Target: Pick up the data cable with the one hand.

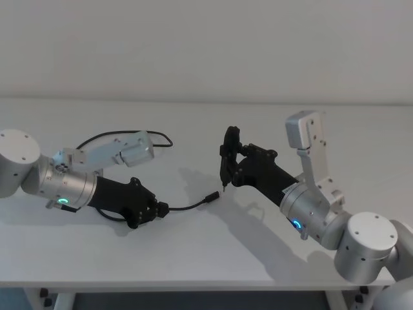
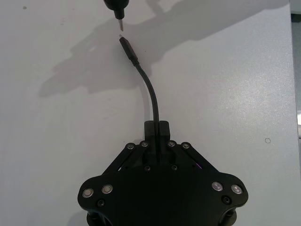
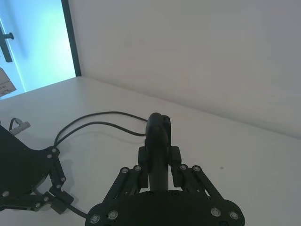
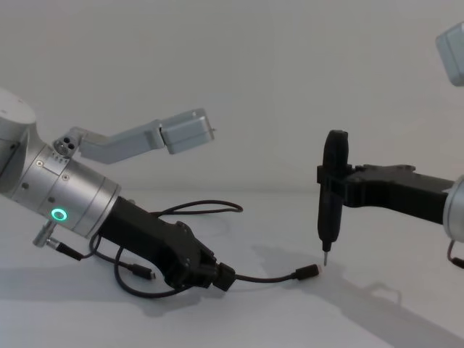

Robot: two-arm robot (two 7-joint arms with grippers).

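Observation:
The data cable (image 1: 191,205) is thin and black. My left gripper (image 1: 162,208) is shut on it a short way behind one plug (image 1: 211,197), low over the white table. In the left wrist view the cable (image 2: 151,94) curves out from the shut jaws of the left gripper (image 2: 156,126) to the plug (image 2: 126,44). The rest of the cable loops back behind the left arm (image 4: 203,206), its other plug (image 4: 145,273) lying under the arm. My right gripper (image 1: 237,155) is shut on a slim black tool (image 4: 332,188), held upright with its metal tip (image 2: 120,21) just beyond the free plug (image 4: 308,272).
The white table (image 1: 206,258) runs to a plain wall at the back and has bare surface in front of both arms. A window or door (image 3: 33,42) shows far off in the right wrist view. Both forearms lie low over the table.

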